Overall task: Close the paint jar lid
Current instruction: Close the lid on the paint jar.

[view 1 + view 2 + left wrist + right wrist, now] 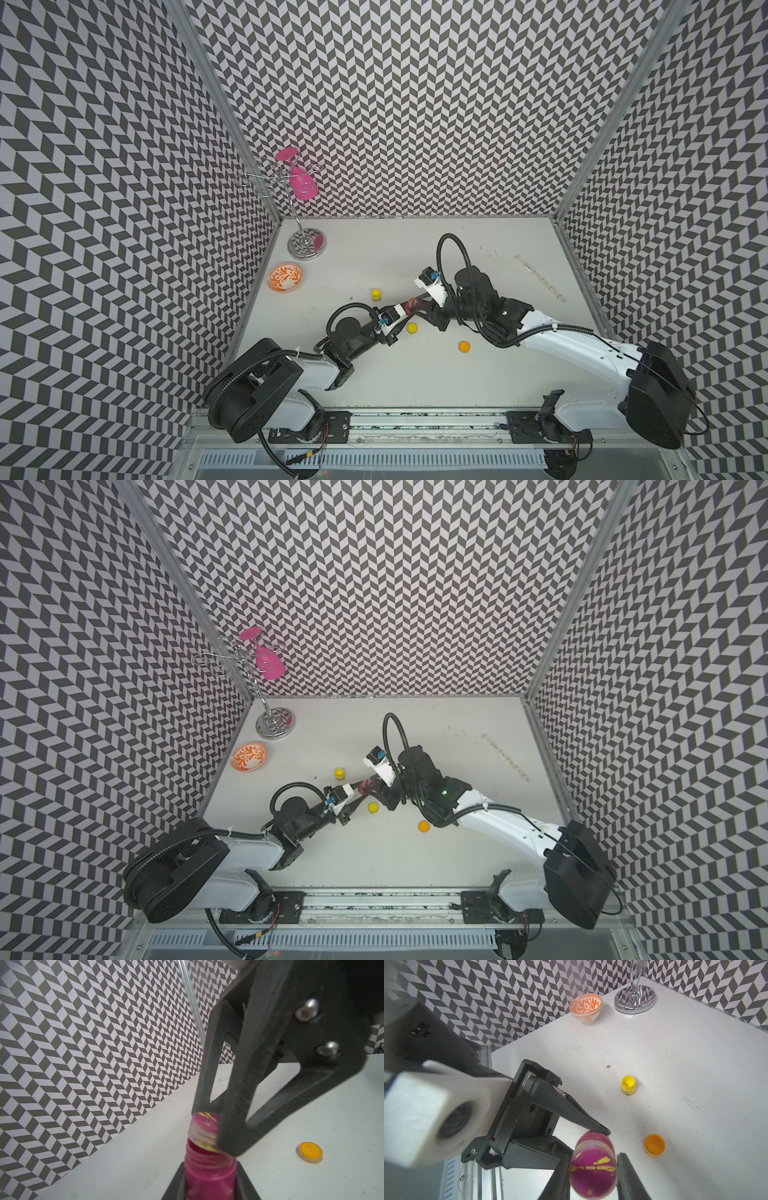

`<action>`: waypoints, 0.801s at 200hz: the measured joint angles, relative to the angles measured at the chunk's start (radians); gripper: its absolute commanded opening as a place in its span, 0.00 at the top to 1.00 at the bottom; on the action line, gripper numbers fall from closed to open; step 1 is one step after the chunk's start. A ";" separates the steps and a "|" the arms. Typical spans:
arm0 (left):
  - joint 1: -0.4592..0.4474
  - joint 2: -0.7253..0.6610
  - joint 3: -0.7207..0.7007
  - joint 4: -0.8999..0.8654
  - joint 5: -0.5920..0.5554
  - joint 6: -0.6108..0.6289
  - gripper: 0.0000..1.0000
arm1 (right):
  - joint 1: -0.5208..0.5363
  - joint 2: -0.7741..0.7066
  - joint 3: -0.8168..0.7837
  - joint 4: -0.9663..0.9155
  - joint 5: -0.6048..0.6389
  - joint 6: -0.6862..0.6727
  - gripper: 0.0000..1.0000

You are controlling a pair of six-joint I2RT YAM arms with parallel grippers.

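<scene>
My left gripper (209,1182) is shut on a magenta paint jar (209,1169), held above the table near the middle. The jar's magenta lid (204,1132), smeared with yellow, sits tilted on the jar's mouth, with a gap showing on one side. My right gripper (592,1174) is shut on that lid (592,1178), one finger on each side of its rim. In both top views the two grippers meet tip to tip at the jar (412,306) (368,787). The jar's bottom is hidden between the left fingers.
An open yellow paint jar (376,294) stands behind the grippers. A yellow lid (412,328) and an orange lid (464,346) lie in front. An orange patterned bowl (284,277) and a chrome stand (306,245) with a pink glass (303,183) are far left. A clear strip (539,277) lies right.
</scene>
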State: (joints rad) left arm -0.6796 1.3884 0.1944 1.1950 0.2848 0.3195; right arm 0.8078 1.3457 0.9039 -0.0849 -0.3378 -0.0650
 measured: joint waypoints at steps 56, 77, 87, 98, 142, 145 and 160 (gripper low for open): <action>0.001 0.000 0.000 -0.015 0.013 -0.003 0.71 | 0.010 0.018 0.002 0.002 0.014 -0.009 0.72; 0.004 0.000 0.000 -0.034 0.012 -0.002 0.71 | 0.016 0.036 0.013 -0.006 0.023 -0.022 0.72; 0.006 -0.001 0.000 -0.046 0.011 0.000 0.71 | 0.021 0.047 0.021 -0.015 0.033 -0.027 0.72; 0.008 -0.002 0.000 -0.062 0.012 0.002 0.71 | 0.027 0.058 0.027 -0.024 0.043 -0.035 0.72; 0.012 -0.014 0.000 -0.122 0.024 0.008 0.71 | 0.048 0.080 0.037 -0.050 0.076 -0.060 0.73; 0.012 -0.016 -0.001 -0.123 0.023 0.008 0.71 | 0.048 0.080 0.037 -0.050 0.076 -0.061 0.73; 0.012 -0.029 -0.008 -0.123 0.018 0.008 0.71 | 0.050 0.080 0.040 -0.048 0.074 -0.066 0.72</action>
State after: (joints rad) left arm -0.6674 1.3590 0.1867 1.0721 0.3031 0.3271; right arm 0.8581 1.4261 0.9436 -0.1329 -0.2642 -0.1307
